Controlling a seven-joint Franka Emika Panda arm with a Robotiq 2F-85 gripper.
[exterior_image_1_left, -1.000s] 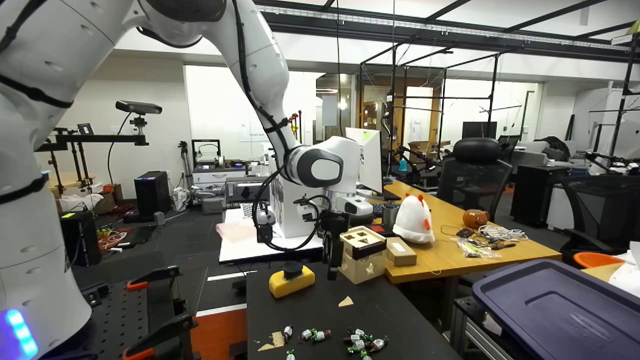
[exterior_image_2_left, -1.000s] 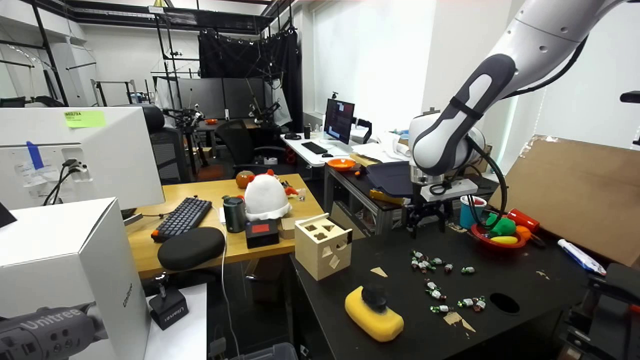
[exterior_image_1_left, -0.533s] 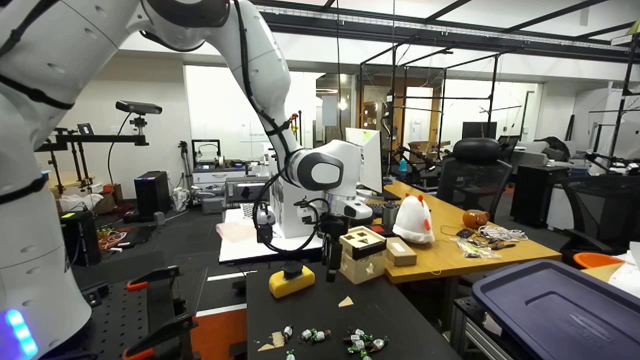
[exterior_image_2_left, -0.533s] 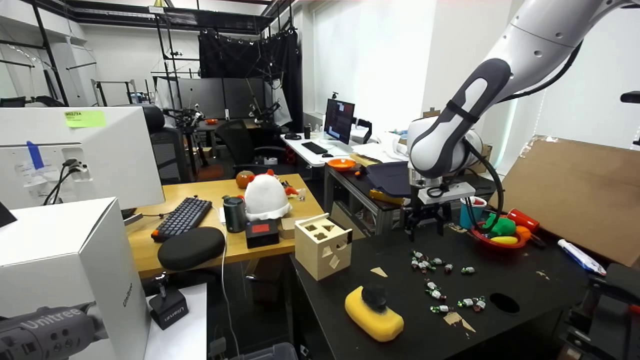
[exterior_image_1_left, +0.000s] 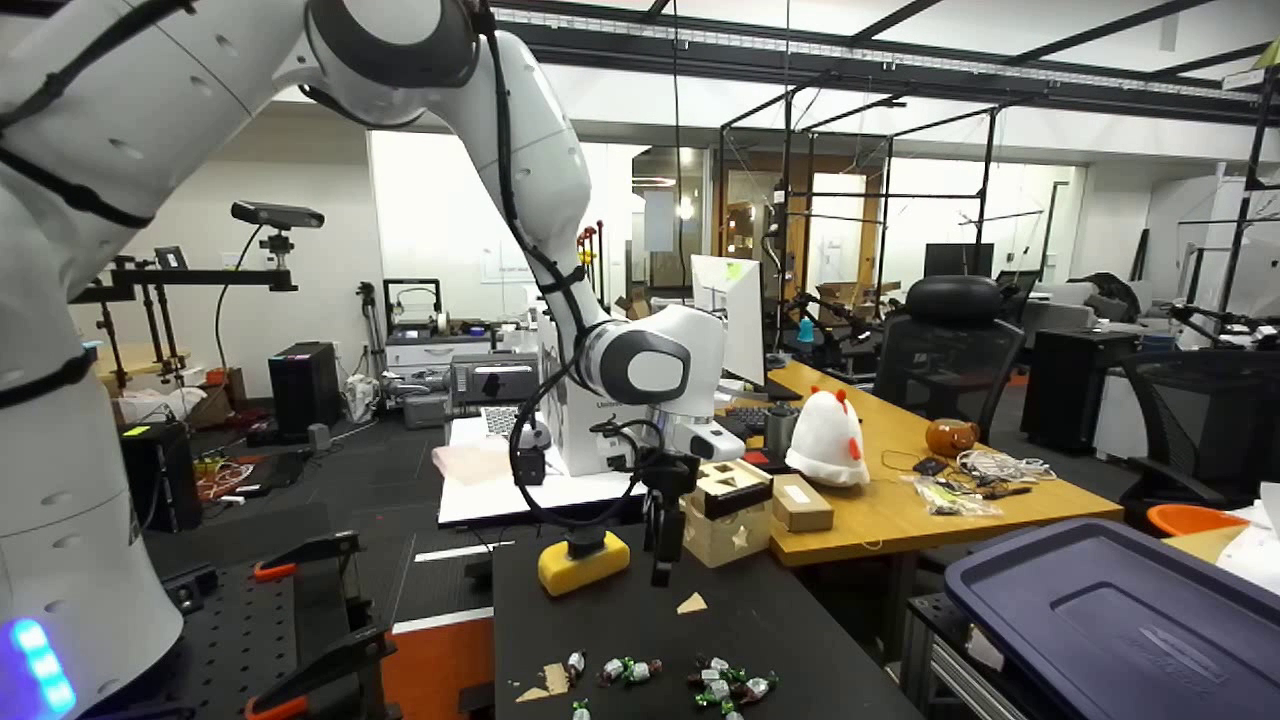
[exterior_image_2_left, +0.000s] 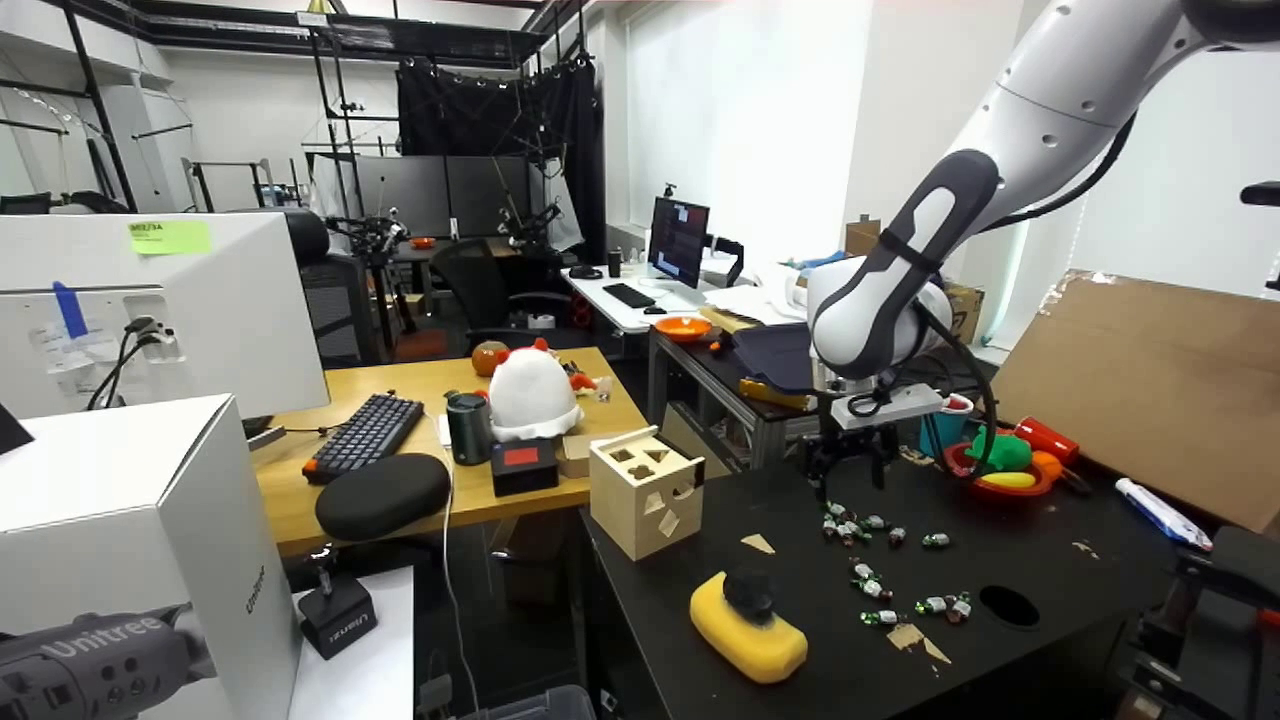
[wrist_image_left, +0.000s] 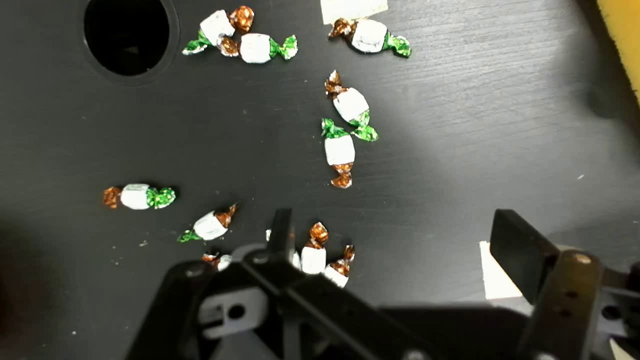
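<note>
My gripper (wrist_image_left: 395, 230) is open and empty above a black table (wrist_image_left: 425, 175). It also shows in both exterior views (exterior_image_1_left: 662, 565) (exterior_image_2_left: 850, 478). Several wrapped candies with white middles and green and brown twisted ends lie scattered on the table, one of them a candy (wrist_image_left: 340, 151) ahead of the fingers in the wrist view. A clump of candies (wrist_image_left: 313, 260) lies below the left finger, which partly hides it. A tan tape scrap (wrist_image_left: 496, 275) shows by the right finger. The gripper touches nothing visible.
A yellow block with a black top (exterior_image_2_left: 748, 635) and a wooden shape-sorter box (exterior_image_2_left: 645, 495) stand on the table. A red bowl with toys (exterior_image_2_left: 1000, 488), a blue cup (exterior_image_2_left: 938, 428) and a white-and-blue tube (exterior_image_2_left: 1162, 513) are also there. The table has a round hole (wrist_image_left: 127, 37).
The arm has come down, so the gripper is lower, nearer the table and the candies. The fingers stay open. The objects on the table have not moved.
</note>
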